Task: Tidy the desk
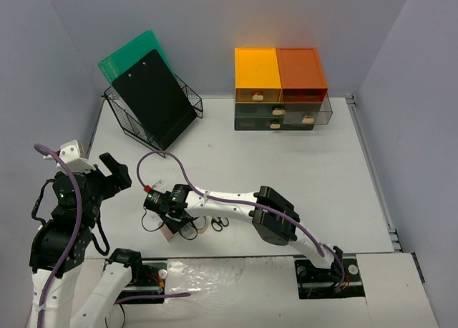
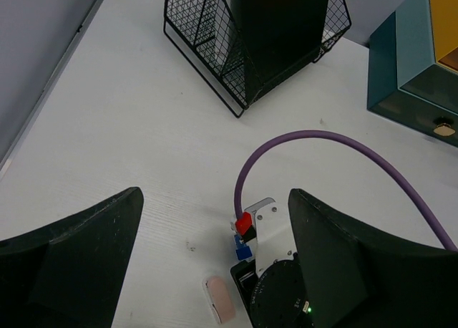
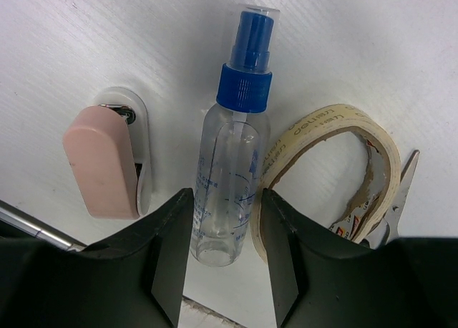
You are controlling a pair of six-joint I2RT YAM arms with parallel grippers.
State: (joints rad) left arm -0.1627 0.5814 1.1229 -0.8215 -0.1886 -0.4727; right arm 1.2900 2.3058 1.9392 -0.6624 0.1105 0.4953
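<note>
DESK-TIDYING, THE PICK-UP STAGE: The right gripper point(image 3: 225, 193) reaches across the wide matte white desk point(image 1: 286, 156) and straddles a clear plastic spray bottle with a blue nozzle point(image 3: 232, 149), which lies flat near the front edge with its nozzle pointing away from the wrist. The jaws stand partly open, one black finger point(image 3: 168, 249) close against each side of the bottle's lower body. Whether they are already pressing on the plastic cannot be told from the wrist view.

A pink-topped stapler point(image 3: 104, 170) lies just beside the bottle on one side. A cream roll of adhesive tape point(image 3: 325, 115) lies on the other, touching or nearly touching the bottle, with the tip of a pair of metal scissors point(image 3: 401, 185) beyond it.

The left gripper point(image 1: 114, 172) hangs over the left of the desk with its jaws spread wide and nothing between them.

At the far side stand a black wire basket point(image 1: 122, 120) holding a black clipboard point(image 1: 154, 95) and a green one point(image 1: 136, 52), and a drawer unit with an orange and yellow top point(image 1: 279, 88).

The sorting appears to be at an early stage, since four small items are bunched together on the desk. The next move calls for a firm squeeze on the round, slippery bottle, then a straight lift that clears the tape roll crowding one finger. Where the bottle belongs is not evident.
</note>
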